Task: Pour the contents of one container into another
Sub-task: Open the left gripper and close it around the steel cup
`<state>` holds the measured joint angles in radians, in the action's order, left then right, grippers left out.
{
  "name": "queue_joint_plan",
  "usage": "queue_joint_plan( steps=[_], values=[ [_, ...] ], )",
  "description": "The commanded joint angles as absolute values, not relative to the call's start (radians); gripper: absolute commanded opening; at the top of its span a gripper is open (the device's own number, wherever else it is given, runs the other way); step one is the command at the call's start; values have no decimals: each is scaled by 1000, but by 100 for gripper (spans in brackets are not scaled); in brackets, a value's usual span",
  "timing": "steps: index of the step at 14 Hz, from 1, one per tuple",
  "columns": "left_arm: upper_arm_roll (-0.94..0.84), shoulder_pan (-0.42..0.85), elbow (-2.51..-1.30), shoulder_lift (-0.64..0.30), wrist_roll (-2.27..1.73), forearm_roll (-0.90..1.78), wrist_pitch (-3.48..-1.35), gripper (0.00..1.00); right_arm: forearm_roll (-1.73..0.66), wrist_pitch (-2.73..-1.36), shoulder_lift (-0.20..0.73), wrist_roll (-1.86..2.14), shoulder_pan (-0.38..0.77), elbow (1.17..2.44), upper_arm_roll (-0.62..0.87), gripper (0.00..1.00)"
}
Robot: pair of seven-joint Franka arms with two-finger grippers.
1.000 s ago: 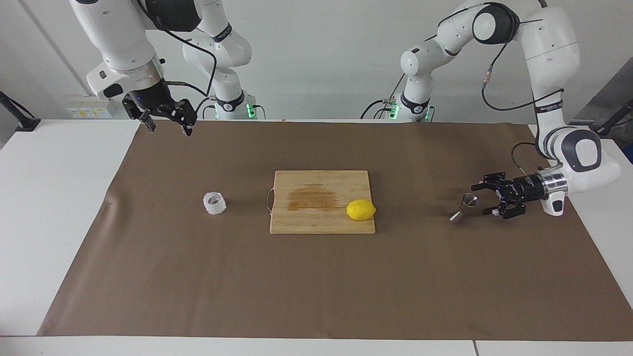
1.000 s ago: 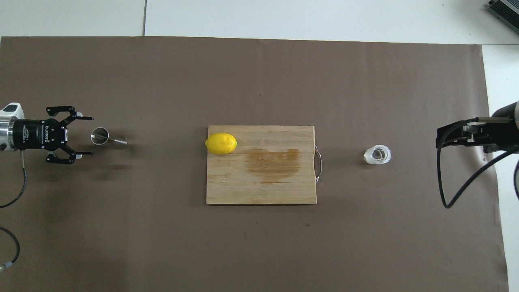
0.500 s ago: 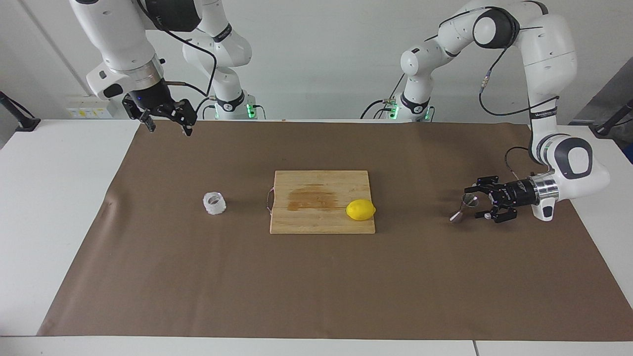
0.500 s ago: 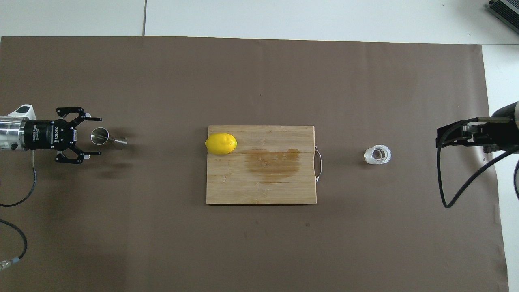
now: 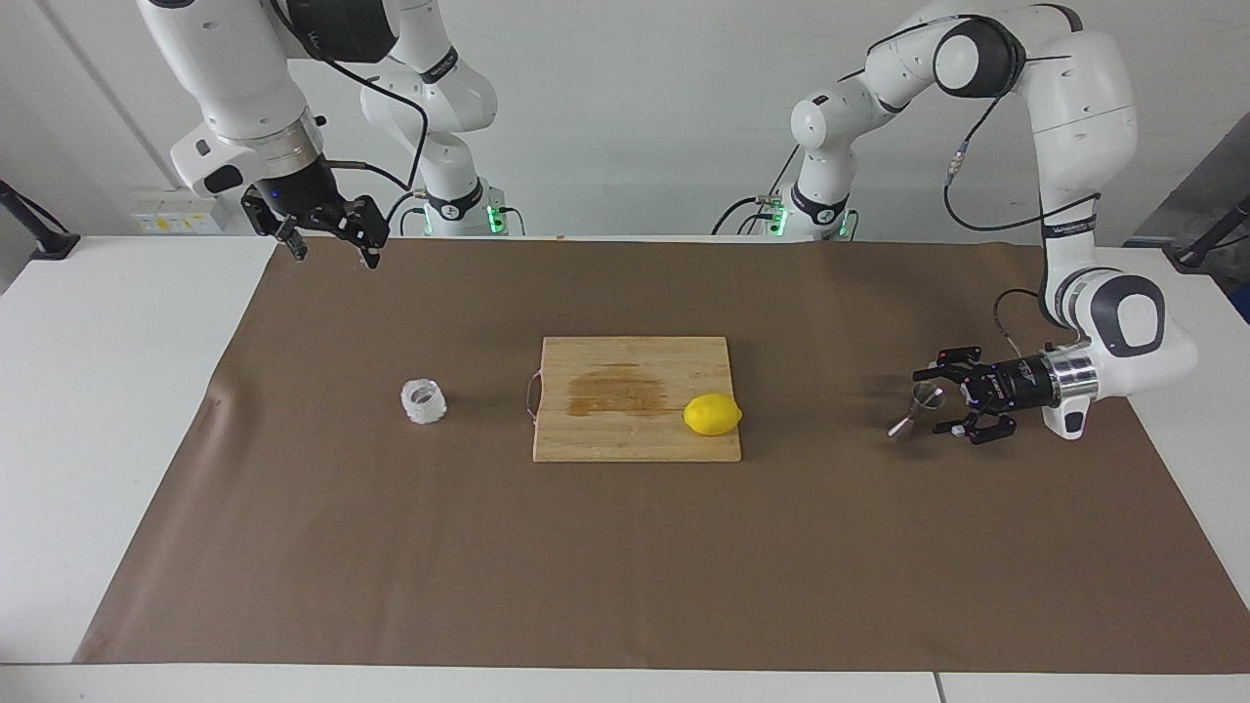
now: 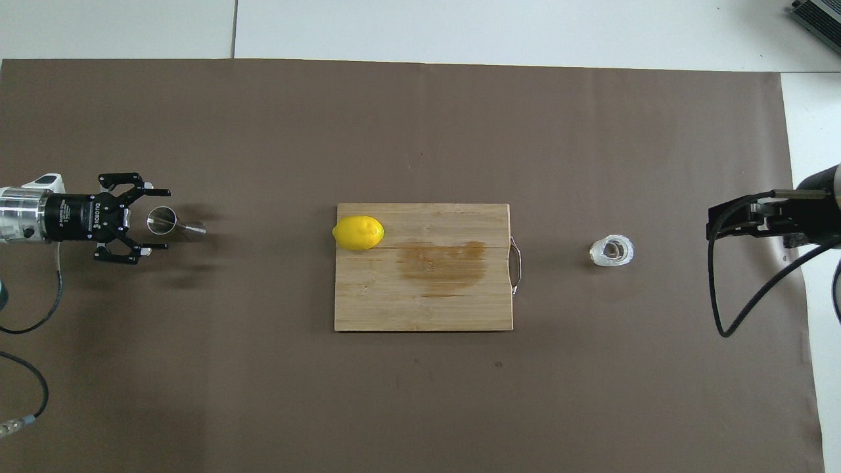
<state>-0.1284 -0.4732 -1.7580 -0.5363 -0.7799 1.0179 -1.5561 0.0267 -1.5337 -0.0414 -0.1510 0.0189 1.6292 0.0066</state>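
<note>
Brown mat, board centre. Left gripper (image 5: 939,400) spread wide around jigger (image 5: 913,410), mat's 3 o'clock facing view: grasp step, closing next. Glass cup (image 5: 424,401) at 9. Right gripper (image 5: 330,238) wide, waiting.

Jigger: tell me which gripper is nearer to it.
Left. The left gripper is open with its fingers either side of the jigger; the right gripper hangs over the table's other end.

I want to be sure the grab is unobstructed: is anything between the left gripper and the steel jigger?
Nothing visible. The left gripper is open, level with the jigger, its fingers flanking the jigger's top. The lemon and cutting board lie toward the table's middle, clear of them.
</note>
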Motion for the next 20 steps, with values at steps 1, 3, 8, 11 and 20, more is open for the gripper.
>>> queue_joint_plan(
  steps=[1, 3, 8, 11, 20],
  values=[
    [-120, -460, -1758, -543, -741, 1035, -1562, 100, 2, -1532, -49, -127, 5, 1635, 9, 100],
    [-120, -460, -1758, -543, -739, 1035, -1559, 100, 2, -1532, -49, -127, 5, 1634, 9, 100],
    [-120, -462, -1763, -541, -738, 1031, -1559, 100, 2, -1532, -49, -127, 5, 1635, 9, 100],
    [-120, -462, -1763, -541, -736, 1029, -1560, 100, 3, -1532, -49, -127, 5, 1635, 9, 100],
    [-120, -459, -1764, -541, -750, 1031, -1557, 35, 2, -1532, -49, -127, 5, 1635, 9, 100]
  ],
)
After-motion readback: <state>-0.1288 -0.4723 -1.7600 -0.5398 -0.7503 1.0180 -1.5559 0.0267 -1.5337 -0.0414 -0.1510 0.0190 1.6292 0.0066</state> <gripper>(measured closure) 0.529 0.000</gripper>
